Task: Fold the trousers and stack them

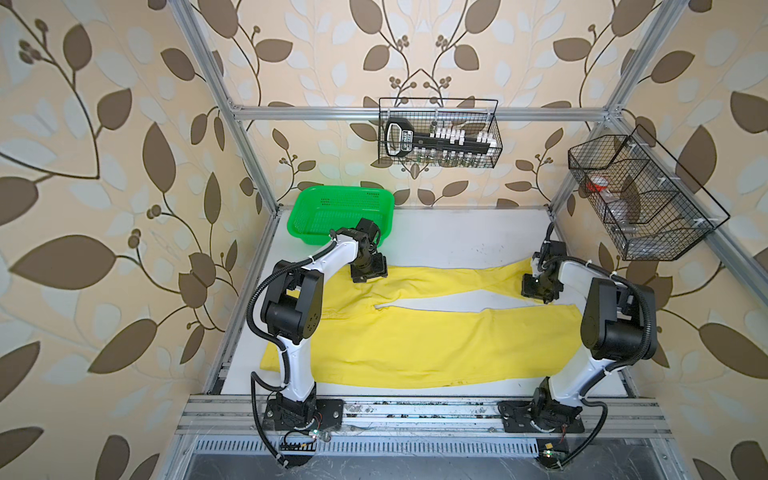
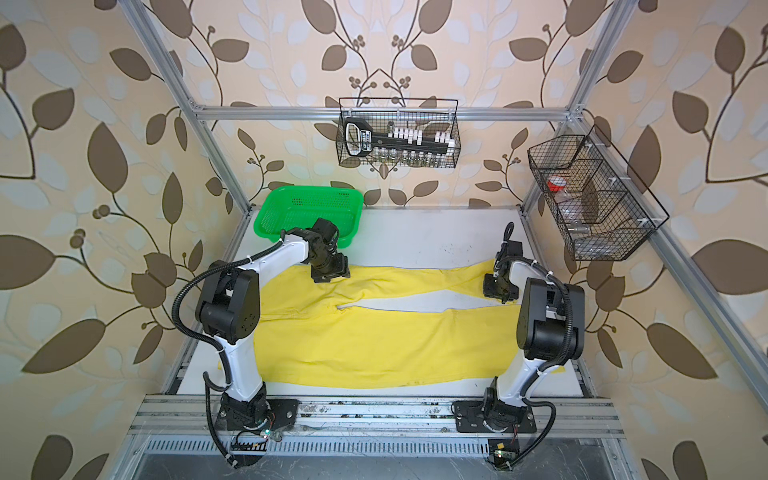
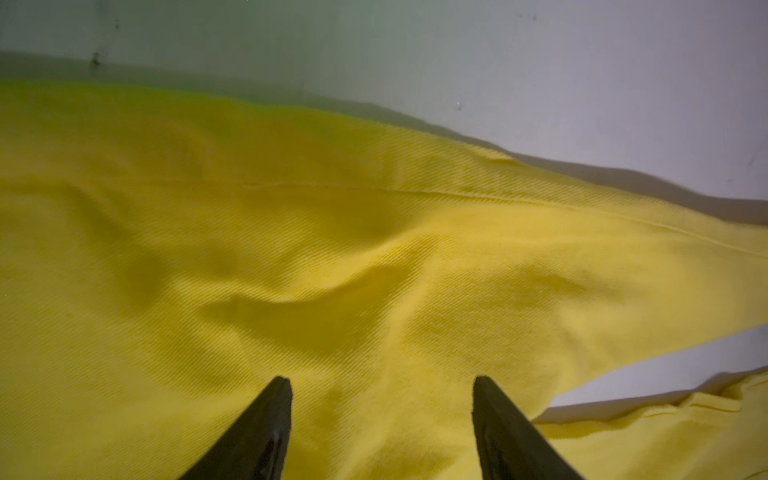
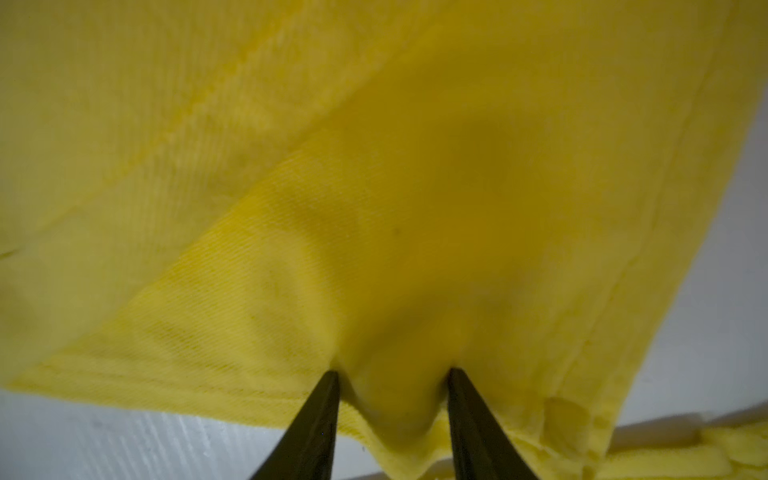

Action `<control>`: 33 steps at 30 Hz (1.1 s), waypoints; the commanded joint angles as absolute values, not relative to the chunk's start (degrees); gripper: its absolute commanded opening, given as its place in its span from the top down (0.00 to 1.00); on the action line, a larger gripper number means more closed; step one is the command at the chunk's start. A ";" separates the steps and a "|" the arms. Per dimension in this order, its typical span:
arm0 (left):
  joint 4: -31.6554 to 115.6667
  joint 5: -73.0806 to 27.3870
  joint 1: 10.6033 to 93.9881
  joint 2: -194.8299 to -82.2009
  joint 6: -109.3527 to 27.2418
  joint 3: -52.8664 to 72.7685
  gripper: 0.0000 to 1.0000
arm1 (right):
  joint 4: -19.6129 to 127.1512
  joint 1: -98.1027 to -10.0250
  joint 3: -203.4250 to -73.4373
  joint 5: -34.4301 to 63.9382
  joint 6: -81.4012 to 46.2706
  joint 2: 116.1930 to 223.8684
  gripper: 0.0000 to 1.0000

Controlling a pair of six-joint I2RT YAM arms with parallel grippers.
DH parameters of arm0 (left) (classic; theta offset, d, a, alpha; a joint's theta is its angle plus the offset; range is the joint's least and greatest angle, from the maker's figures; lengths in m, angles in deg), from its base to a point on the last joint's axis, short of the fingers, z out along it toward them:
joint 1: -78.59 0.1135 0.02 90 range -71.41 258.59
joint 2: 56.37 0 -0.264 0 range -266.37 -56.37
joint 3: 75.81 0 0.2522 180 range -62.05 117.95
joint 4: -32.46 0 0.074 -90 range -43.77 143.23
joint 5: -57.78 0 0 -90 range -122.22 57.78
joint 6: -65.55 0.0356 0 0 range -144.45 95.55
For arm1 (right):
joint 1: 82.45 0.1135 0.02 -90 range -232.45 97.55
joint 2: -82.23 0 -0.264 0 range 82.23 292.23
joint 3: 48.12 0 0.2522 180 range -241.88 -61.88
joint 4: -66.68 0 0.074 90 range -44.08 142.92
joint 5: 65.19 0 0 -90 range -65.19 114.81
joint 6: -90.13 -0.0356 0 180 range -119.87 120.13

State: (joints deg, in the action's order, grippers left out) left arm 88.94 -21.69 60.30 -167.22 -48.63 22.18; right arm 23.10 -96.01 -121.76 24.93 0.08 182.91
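The yellow trousers (image 1: 415,332) (image 2: 374,340) lie spread flat across the white table (image 1: 457,237), waist at the left and both legs running to the right with a narrow gap between them. My left gripper (image 1: 369,272) (image 3: 381,380) hovers open over the far leg's upper part near the waist, with only wrinkled trousers fabric (image 3: 291,249) beneath it. My right gripper (image 1: 538,289) (image 4: 392,372) is at the far leg's hem end. A hump of trousers cloth (image 4: 415,166) is gathered between its two fingers.
A green perforated basket (image 1: 345,189) (image 2: 309,189) stands at the table's back left, just behind the left arm. Two black wire baskets (image 1: 440,133) (image 1: 640,195) hang on the frame at the back and on the right. Bare table lies behind the trousers.
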 commanded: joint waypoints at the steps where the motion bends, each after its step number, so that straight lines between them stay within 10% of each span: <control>1: 88.38 -21.68 60.22 -168.33 -48.41 21.70 0.30 | 22.37 -95.91 -120.56 23.42 0.71 184.23 0.78; 6: 87.82 -23.41 60.29 -171.35 -46.97 22.30 0.33 | 20.94 -95.68 -120.38 23.54 1.51 180.64 0.98; 33: 89.86 -27.05 64.08 -176.07 -43.30 27.40 0.38 | 12.15 -94.83 -114.70 46.81 6.22 152.76 0.95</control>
